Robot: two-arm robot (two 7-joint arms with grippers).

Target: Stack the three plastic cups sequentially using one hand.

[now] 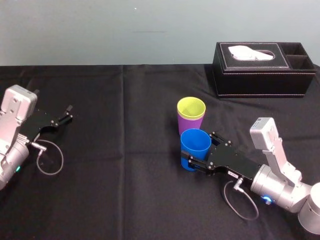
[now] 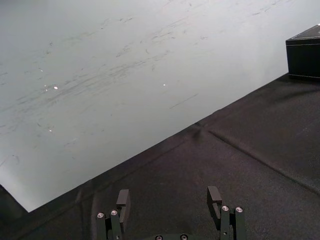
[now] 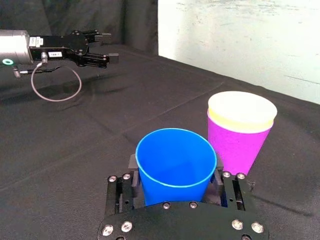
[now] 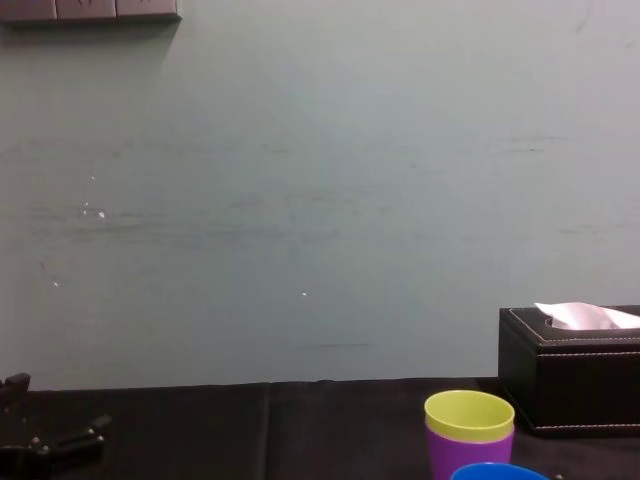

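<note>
Right wrist view is showing the right black two-fingered gripper (image 3: 175, 172) clasping the lower wall of the smooth blue plastic tumbler (image 3: 172, 150). That cup is standing upright just beside the purple plastic tumbler (image 3: 236, 147), which is carrying the yellow-green plastic tumbler (image 3: 241, 111) nested inside. These cups are probably handling light, thin-walled and slick, so a gentle squeeze across the tapered wall is looking safest. The black tablecloth (image 3: 75, 150) is lying beneath, the black tissue box (image 1: 260, 70) is sitting well behind, and the left gripper (image 1: 69, 113) is idling far left with fingers spread.

We find the yellow-green plastic cup (image 1: 191, 107) inside the purple plastic cup (image 1: 185, 122), the blue plastic cup (image 1: 195, 142) just at six o'clock, the black tissue box (image 1: 260, 75) at two.
</note>
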